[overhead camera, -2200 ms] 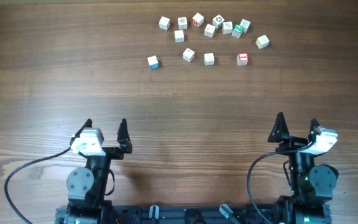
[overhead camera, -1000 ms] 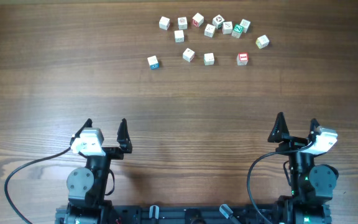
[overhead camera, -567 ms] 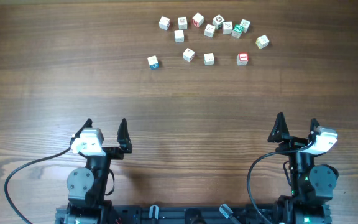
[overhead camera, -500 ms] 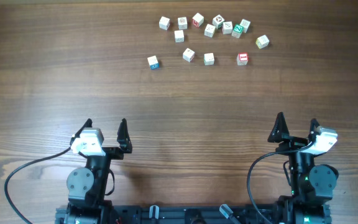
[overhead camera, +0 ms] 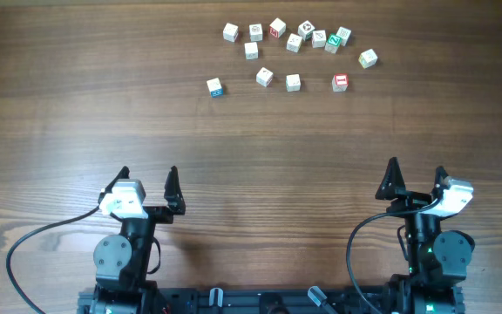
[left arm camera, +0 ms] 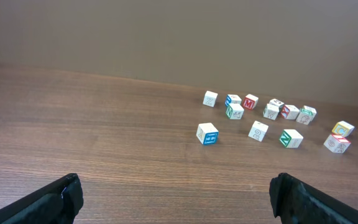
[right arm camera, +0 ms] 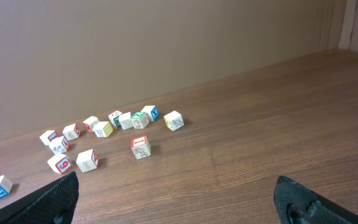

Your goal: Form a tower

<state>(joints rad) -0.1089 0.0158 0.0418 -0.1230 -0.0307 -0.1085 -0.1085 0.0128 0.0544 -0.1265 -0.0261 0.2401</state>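
Your L gripper (overhead camera: 148, 174) is well apart from the blue-marked cube (overhead camera: 214, 86), on the near side of it and a bit left. Its fingers are spread wide, gripping nothing. The table (overhead camera: 59, 105) is dark wood.

The blue-marked cube lies flat and alone, leftmost of the lot. Just right of it and slightly farther back is a pale cube w/ reddish print (overhead camera: 264, 77). Next right is a plain pale cube (overhead camera: 293, 82); the two sit apart.

Behind the blue-marked cube and off to its right runs a loose row of cubes (overhead camera: 255, 31), approx nine. Those around the green-marked cube (overhead camera: 333, 42) are packed close and look to touch, but you can't be sure from overhead.

Farther right, abt level w/ the blue-marked cube, the red-marked cube (overhead camera: 340, 83) stands alone, red face up. The yellowish-marked cube (overhead camera: 368, 58) is rightmost, a bit behind it. Every cube sits single-height on the table — tower not yet formed.

Your R gripper (overhead camera: 417, 168) is far right of the blue-marked cube, on the near side. Its fingers are also spread wide, gripping nothing.
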